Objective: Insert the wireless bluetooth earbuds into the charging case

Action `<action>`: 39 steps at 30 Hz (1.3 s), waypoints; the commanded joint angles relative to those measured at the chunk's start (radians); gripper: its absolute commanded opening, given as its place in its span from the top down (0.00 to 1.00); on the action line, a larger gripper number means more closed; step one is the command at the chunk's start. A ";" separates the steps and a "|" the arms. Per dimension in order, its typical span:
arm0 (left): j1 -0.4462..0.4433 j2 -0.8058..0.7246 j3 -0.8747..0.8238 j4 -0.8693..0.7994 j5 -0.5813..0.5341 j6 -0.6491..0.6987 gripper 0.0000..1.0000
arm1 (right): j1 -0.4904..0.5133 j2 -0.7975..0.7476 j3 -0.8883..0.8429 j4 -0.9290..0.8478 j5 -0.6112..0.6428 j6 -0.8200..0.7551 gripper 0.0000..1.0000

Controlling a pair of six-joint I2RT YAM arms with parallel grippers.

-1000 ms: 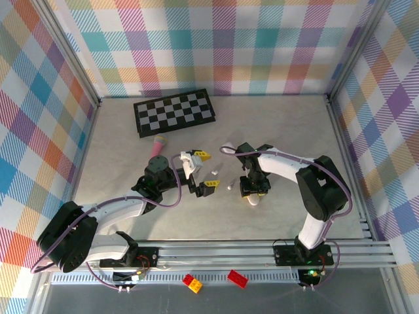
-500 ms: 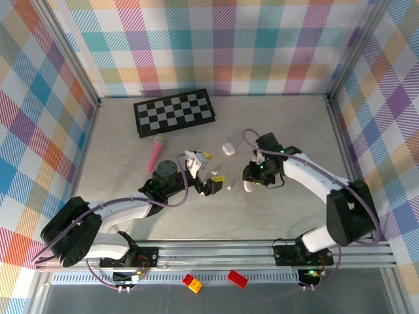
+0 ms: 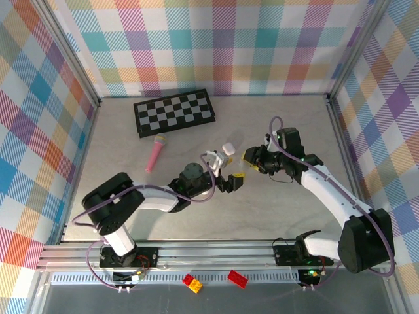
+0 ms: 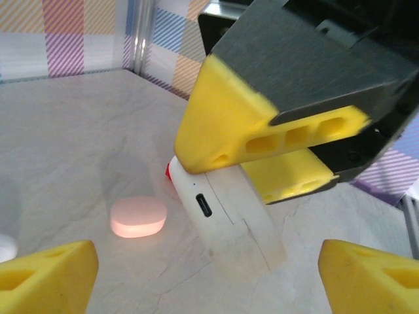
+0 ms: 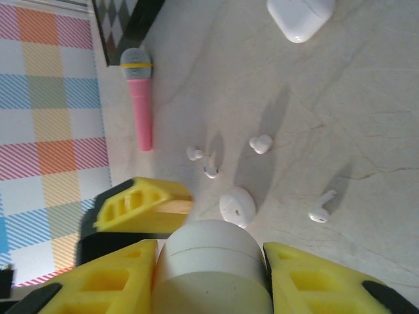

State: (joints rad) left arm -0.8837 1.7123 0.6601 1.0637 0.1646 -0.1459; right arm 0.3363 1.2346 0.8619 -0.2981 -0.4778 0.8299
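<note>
My right gripper point(image 3: 247, 163) is shut on a white charging case point(image 5: 209, 288), which sits between its yellow fingers point(image 5: 98, 281). In the left wrist view that case point(image 4: 226, 219) hangs tilted well above the table, its charging port facing me. My left gripper point(image 3: 224, 171) stands open right in front of it, with yellow fingertips point(image 4: 46, 278) either side and nothing between them. Several small white earbuds lie loose on the table below: one stemmed bud point(image 5: 319, 209), a rounded bud point(image 5: 260, 144) and a pair point(image 5: 203, 162). A small white oval piece point(image 5: 237, 206) lies beside them.
A second white case point(image 3: 228, 148) rests on the table behind the grippers. A pink toy microphone point(image 3: 156, 152) and a chessboard point(image 3: 174, 111) sit toward the back left. Checked walls close in the table.
The right gripper has lifted the white case and carried it back toward the middle. The left arm has swung right, bringing its open gripper up to the held case.
</note>
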 commanded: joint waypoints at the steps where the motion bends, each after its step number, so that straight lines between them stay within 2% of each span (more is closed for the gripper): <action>1: -0.011 0.049 0.039 0.151 -0.019 -0.085 0.18 | -0.007 -0.027 -0.015 0.045 -0.041 0.034 0.63; 2: -0.011 0.059 0.049 0.150 -0.015 -0.087 0.21 | -0.007 -0.029 -0.017 0.045 -0.043 0.032 0.63; 7: -0.011 0.079 0.070 0.150 -0.011 -0.089 0.47 | -0.008 -0.035 -0.029 0.054 -0.051 0.038 0.63; 13: -0.011 0.071 0.072 0.135 0.043 -0.085 0.67 | -0.011 -0.035 -0.038 0.055 -0.055 0.028 0.62; 16: -0.009 0.044 0.059 0.110 0.065 -0.065 0.77 | -0.014 -0.052 -0.043 0.055 -0.045 -0.005 0.56; 17: -0.003 0.030 0.053 0.095 0.078 -0.065 0.80 | -0.016 -0.064 -0.042 0.055 -0.042 -0.026 0.49; 20: 0.033 -0.015 0.041 0.058 0.174 -0.119 0.82 | -0.023 -0.112 -0.032 0.047 -0.029 -0.117 0.31; 23: 0.094 -0.046 0.039 0.051 0.325 -0.257 0.86 | -0.031 -0.179 -0.043 0.059 -0.031 -0.246 0.25; 25: 0.124 -0.056 0.038 0.084 0.426 -0.365 0.86 | -0.043 -0.229 -0.074 0.114 -0.081 -0.297 0.25; 28: 0.142 -0.060 0.021 0.211 0.513 -0.531 0.86 | -0.072 -0.282 -0.125 0.231 -0.241 -0.284 0.24; 30: 0.149 -0.058 0.023 0.277 0.560 -0.612 0.86 | -0.076 -0.289 -0.117 0.237 -0.289 -0.281 0.24; 33: 0.150 -0.077 0.031 0.274 0.610 -0.626 0.87 | -0.077 -0.279 -0.112 0.257 -0.380 -0.272 0.26; 39: 0.152 -0.091 0.061 0.275 0.642 -0.641 0.86 | -0.077 -0.245 -0.099 0.275 -0.495 -0.266 0.33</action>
State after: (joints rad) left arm -0.7368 1.6474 0.6960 1.2694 0.7456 -0.7422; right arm 0.2619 0.9756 0.7525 -0.0746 -0.8581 0.5835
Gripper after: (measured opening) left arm 0.268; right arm 0.679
